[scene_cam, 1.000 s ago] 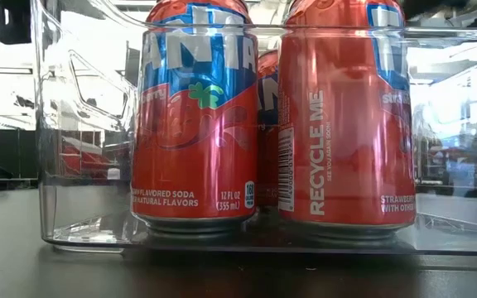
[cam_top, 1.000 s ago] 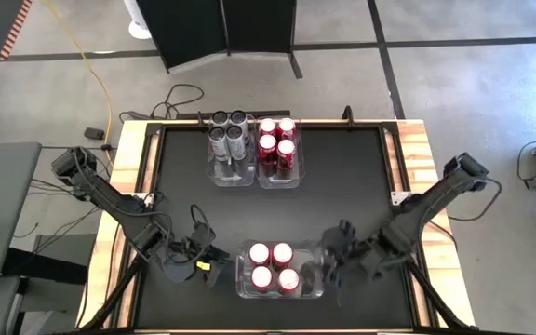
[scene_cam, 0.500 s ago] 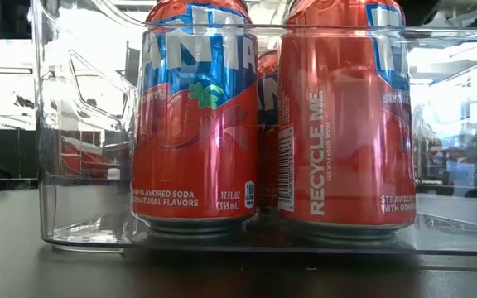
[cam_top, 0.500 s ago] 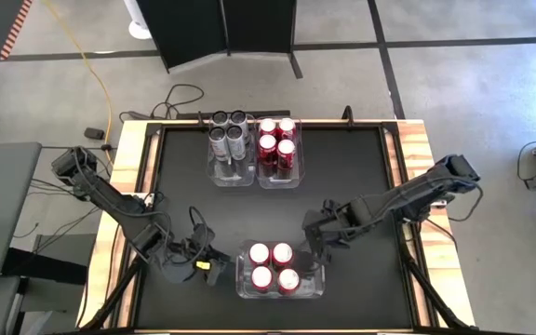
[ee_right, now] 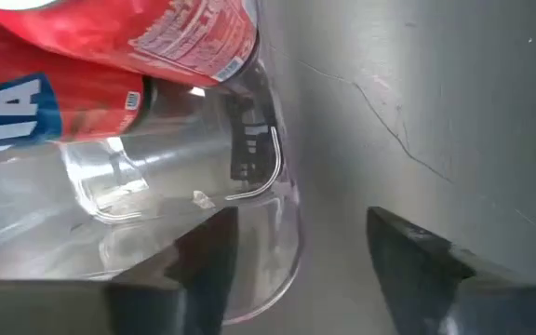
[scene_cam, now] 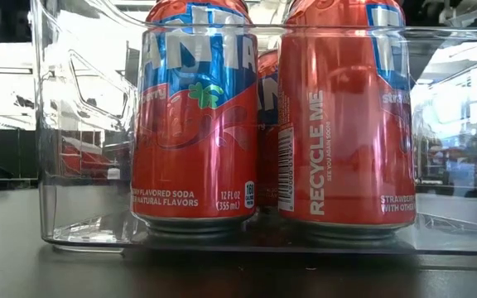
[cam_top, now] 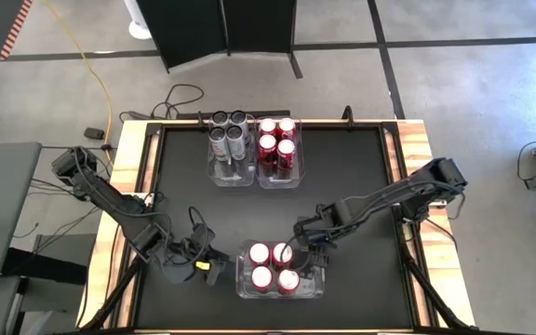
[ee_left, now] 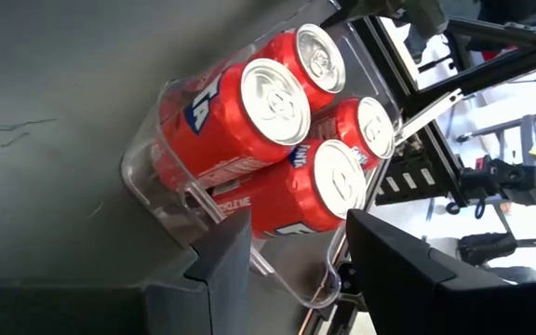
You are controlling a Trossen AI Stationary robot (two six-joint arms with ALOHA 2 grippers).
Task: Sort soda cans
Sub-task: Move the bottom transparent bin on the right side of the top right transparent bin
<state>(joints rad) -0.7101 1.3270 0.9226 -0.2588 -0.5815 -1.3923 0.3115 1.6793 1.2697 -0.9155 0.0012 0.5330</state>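
- Clear plastic walls boxed in four red soda cans with silver tops (cam_top: 272, 266) at the near edge of my black table (cam_top: 342, 177); this clear rectangular near bin (cam_top: 316, 290) sat between my two grippers.
- From the low camera I read those cans (scene_cam: 195, 124) standing upright, two in front and at least one visible behind, inside the bin wall (scene_cam: 81, 165).
- My right gripper (cam_top: 303, 249) hung at the bin's far right corner, just beside the nearest red can; through its wrist camera I saw its two dark fingers (ee_right: 198, 265) spread apart with nothing between them, the bin's rounded corner (ee_right: 268, 186) and a red can (ee_right: 147, 33) just ahead.
- My left gripper (cam_top: 214, 268) hung well above the table just left of the bin; its fingers (ee_left: 221, 265) were parted and empty, facing the four cans (ee_left: 277, 102).
- At the table's far side I saw two more clear bins side by side: the left bin (cam_top: 232, 177) held four silver-grey cans (cam_top: 229, 133), the right bin (cam_top: 280, 179) held four red cans (cam_top: 277, 140).
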